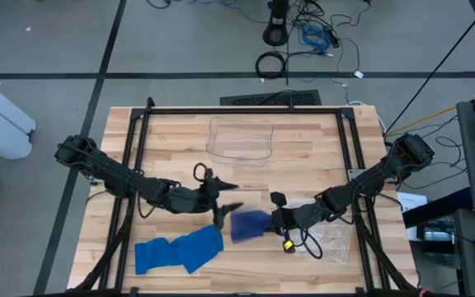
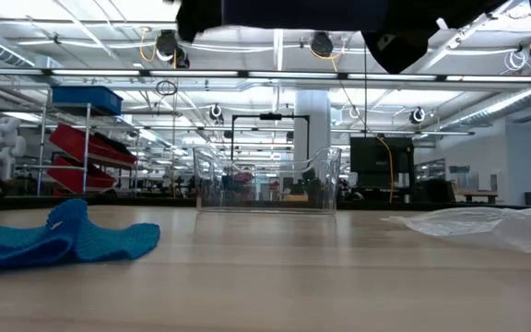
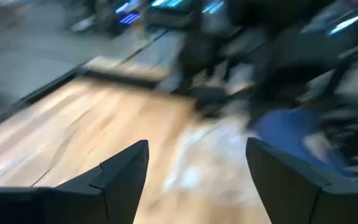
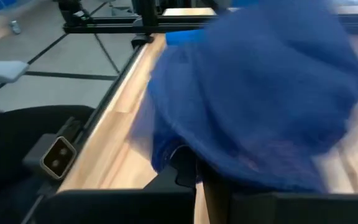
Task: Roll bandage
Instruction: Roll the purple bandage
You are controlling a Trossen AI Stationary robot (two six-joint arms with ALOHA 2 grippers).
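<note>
Bandage [image 1: 190, 248], blue knit, sprawls at the desk's [image 1: 171, 148] six o'clock, a darker blue cloth raised by our right gripper [image 1: 275, 216], fingers clamped on it. It looks limp and light; left gripper [image 1: 221, 202] gapes empty.

text: none legible | labels: none legible | brands: none made out | numbers: none made out | signs: none read
</note>
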